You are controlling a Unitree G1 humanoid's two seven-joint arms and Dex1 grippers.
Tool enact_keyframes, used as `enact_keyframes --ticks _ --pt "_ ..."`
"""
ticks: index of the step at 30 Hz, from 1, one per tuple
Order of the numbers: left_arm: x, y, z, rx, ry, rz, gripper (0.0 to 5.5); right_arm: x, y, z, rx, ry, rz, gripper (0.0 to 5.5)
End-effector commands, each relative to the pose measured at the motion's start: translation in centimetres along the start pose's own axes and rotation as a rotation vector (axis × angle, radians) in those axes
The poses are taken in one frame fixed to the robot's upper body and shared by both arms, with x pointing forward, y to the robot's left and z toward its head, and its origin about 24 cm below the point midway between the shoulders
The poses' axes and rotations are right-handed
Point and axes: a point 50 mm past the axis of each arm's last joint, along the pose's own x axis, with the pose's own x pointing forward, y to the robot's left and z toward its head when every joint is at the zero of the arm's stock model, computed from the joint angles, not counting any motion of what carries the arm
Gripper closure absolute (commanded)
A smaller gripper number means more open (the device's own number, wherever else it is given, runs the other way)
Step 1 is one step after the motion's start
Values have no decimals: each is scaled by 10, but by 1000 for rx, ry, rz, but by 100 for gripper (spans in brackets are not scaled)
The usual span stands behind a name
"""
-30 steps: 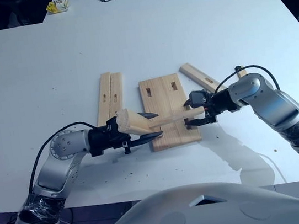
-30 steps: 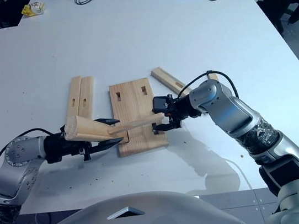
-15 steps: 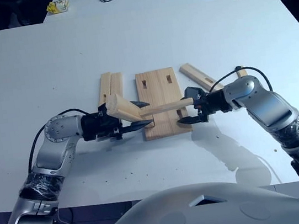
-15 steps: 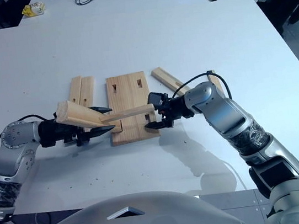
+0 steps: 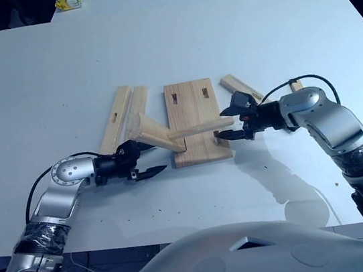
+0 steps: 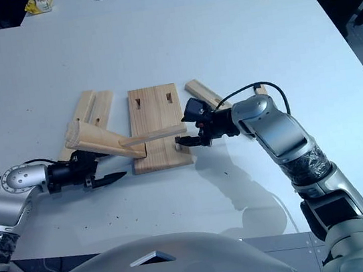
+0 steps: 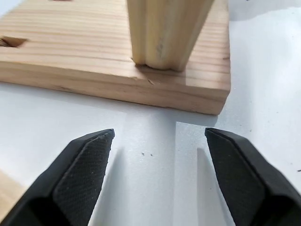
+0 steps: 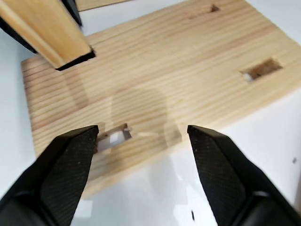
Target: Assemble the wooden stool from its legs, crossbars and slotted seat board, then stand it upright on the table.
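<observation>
The slotted seat board (image 5: 194,107) lies flat mid-table. A stool leg (image 5: 152,131) with a crossbar (image 5: 204,128) fixed in it leans with its lower end on the board's left edge (image 7: 164,42). My left gripper (image 5: 153,163) hovers low over the table just short of that end, open and holding nothing (image 7: 160,136). My right gripper (image 5: 228,124) is at the board's right edge, open, with the crossbar's free end (image 8: 47,33) at its fingers. Below it lies a slot (image 8: 113,134).
Two loose legs (image 5: 122,107) lie side by side left of the board. Another wooden piece (image 5: 239,87) lies to its right, and a small bit (image 5: 295,85) behind my right arm. Cables and small items sit at the table's far edge.
My left gripper has let go of the leg and drawn back toward me; the leg's end now rests on the board. My right gripper stays at the crossbar's end. The camera has shifted.
</observation>
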Motion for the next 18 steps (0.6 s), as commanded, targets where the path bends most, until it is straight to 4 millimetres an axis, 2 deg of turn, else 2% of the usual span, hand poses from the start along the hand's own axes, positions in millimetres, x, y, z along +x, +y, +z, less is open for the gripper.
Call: enact_keyframes --ticks 1,3,7,10,14,16,18 --pt "2 1 25 0 -134 93 191 -11 -10 5 2 -49 -112 200" --pt "6 -2 35 -13 -195 119 191 -14 -17 8 8 -81 -181 200" --pt "7 -22 47 -55 -262 212 191 -24 -36 18 4 -149 -349 200" --pt "2 -39 44 -120 -263 340 191 -28 -44 14 14 -149 -423 200" --pt "-3 -51 39 -182 -239 445 191 -26 -42 4 67 -153 -454 200" --pt "-8 -51 30 -181 -184 500 191 -24 -40 1 73 -155 -457 200" --pt "-19 -41 19 -169 -125 644 191 -24 -43 2 76 -166 -474 200"
